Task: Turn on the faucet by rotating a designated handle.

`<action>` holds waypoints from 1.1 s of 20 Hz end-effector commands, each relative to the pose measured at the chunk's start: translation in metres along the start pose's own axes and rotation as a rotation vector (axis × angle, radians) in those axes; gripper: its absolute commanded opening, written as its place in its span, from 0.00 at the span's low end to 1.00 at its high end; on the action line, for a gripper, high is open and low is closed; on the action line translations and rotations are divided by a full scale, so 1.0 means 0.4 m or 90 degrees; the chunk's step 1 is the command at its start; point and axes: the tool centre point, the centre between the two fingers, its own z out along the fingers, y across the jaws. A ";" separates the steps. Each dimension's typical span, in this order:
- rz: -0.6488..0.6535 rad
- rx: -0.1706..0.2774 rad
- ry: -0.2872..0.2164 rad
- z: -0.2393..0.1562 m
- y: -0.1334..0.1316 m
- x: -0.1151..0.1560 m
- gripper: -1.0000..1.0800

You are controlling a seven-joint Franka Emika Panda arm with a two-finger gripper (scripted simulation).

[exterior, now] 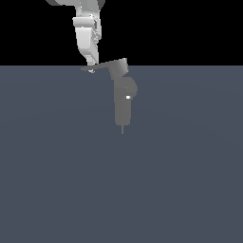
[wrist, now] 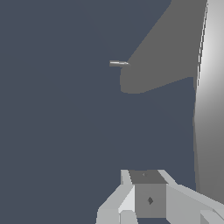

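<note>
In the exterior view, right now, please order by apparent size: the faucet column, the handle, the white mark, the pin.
Largest to smallest:
1. Faucet column
2. Handle
3. Pin
4. White mark
The pin and the mark are both tiny; the pin is longer but thinner, so their order is unsure.

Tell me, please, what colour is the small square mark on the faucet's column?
White, on the matte grey faucet; the exterior view shows it best.

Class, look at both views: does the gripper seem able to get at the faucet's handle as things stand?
Probably yes. In the exterior view the gripper hangs right at the tip of the handle, with nothing between them. Whether they touch is unclear.
</note>
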 end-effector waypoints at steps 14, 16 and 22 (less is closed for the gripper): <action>0.013 0.000 0.004 0.013 0.018 -0.008 0.00; 0.013 0.000 0.004 0.013 0.028 -0.008 0.00; 0.013 0.000 0.004 0.014 0.058 -0.010 0.00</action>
